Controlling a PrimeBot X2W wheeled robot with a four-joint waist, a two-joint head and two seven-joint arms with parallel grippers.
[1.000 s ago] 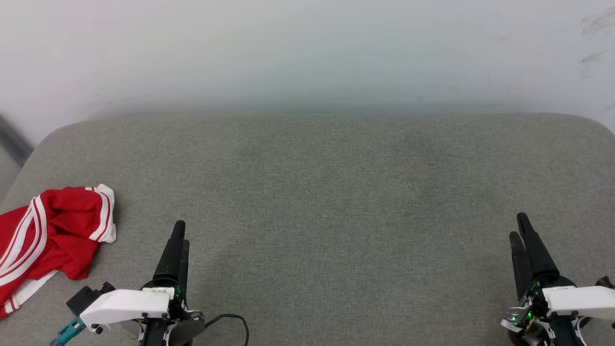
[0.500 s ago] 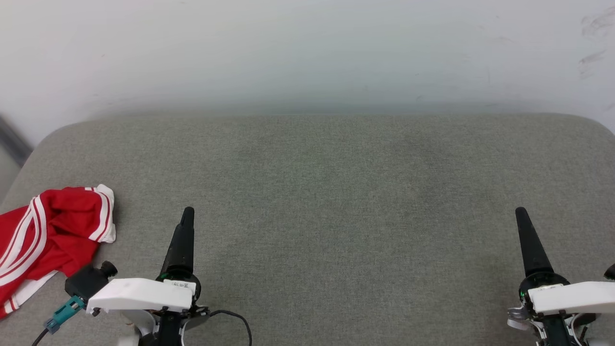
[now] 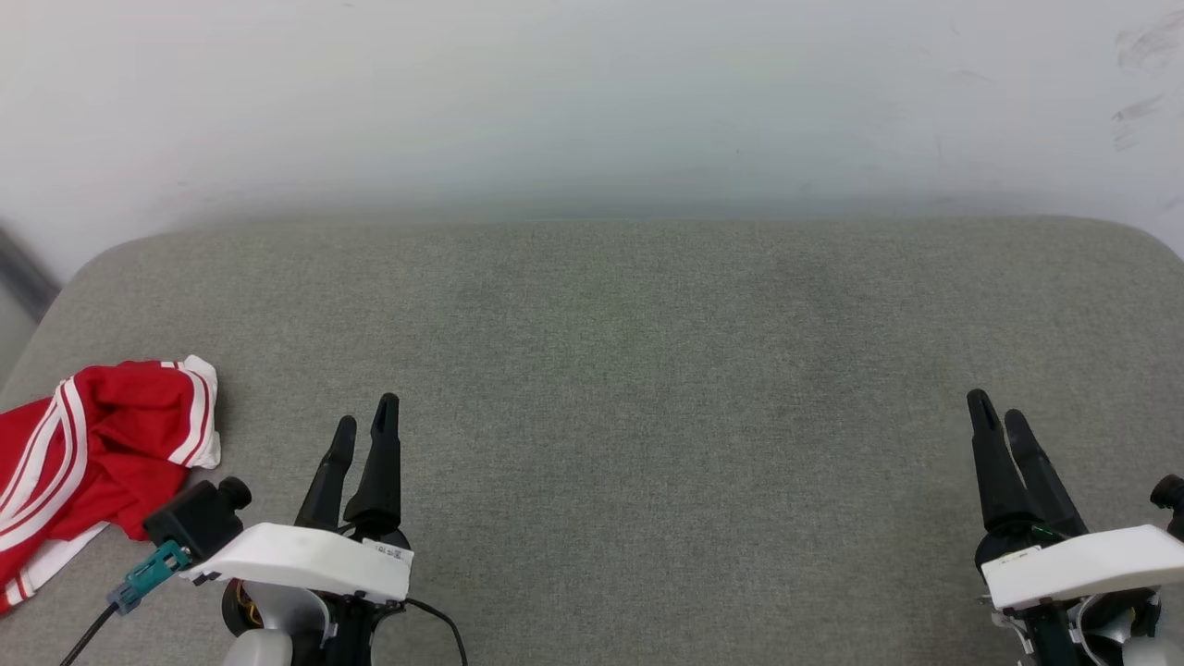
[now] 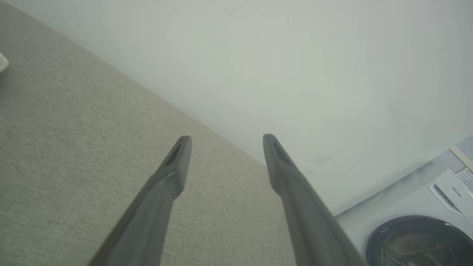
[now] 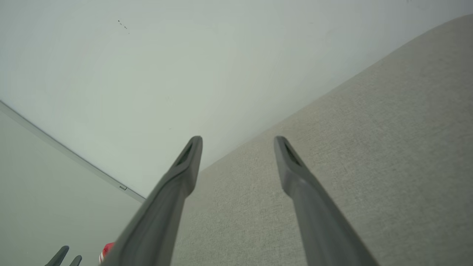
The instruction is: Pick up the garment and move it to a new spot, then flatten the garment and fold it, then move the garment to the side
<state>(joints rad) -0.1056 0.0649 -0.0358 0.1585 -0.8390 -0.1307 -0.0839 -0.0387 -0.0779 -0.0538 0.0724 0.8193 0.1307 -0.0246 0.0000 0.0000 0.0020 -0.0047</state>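
**Desk:** Where does the job stand?

**Operator:** Nothing is done yet, I judge. The garment [image 3: 92, 453] lies bunched at the left edge of the cushion [image 3: 647, 351], unlifted. My left gripper [image 3: 365, 412] hovers near it, fingers apart and empty. My right gripper [image 3: 994, 407], likewise spread, sits well apart.

**Desk:** Room to work?

**Operator:** Plenty, with bare cushion mid-span for flattening. Behind stands the wall [image 3: 592, 92], and the corners round off on either side.

Garment [image 3: 102, 444]: red, white double stripes, white trim, at the cushion's left edge. Cushion [image 3: 647, 370]: plain grey-green weave. Wall [image 3: 555, 92] behind cushion: off-white, dark scuffs. Left gripper [image 3: 366, 412], right gripper [image 3: 996, 404]: black fingers, white housings. Connector [image 3: 148, 575]: teal. Washing machine [image 4: 414, 207] beyond cushion: white, dark door.
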